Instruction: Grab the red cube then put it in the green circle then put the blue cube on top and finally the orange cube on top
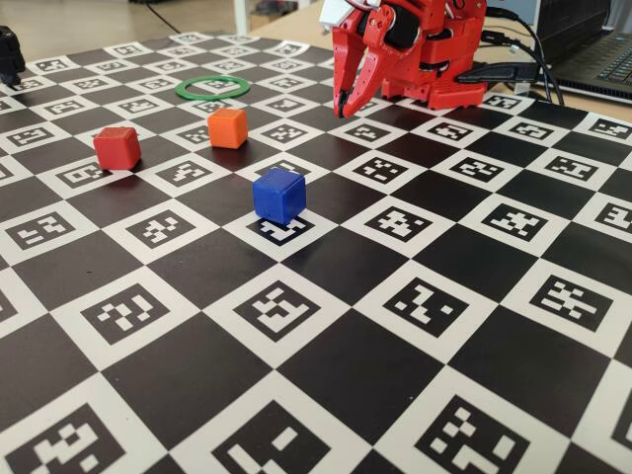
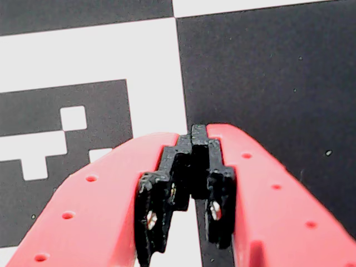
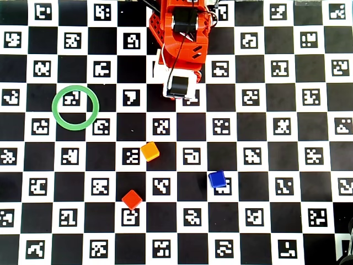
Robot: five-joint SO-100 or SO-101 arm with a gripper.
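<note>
Three matte cubes, none held | gripper (image 1: 343, 107) pressed together, empty, above checkered desk (image 1: 326, 375) | orange cube (image 1: 228, 127) nearest it, red cube (image 1: 118, 147) and blue cube (image 1: 278, 195) farther | thin green circle (image 1: 211, 88) beside it, centre open

Board (image 1: 326, 365): black-and-white checkerboard covering the whole work surface, each white square printed with a black coded marker; matte, evenly lit, soft short shadows. Floor (image 1: 89, 20): pale, light-toned, visible beyond the board's far edge in the fixed view. Laptop (image 1: 604, 61): dark, at the far right edge. Cables (image 1: 528, 49): black, running beside it. Post (image 1: 240, 15): white, upright, behind the board.
</note>
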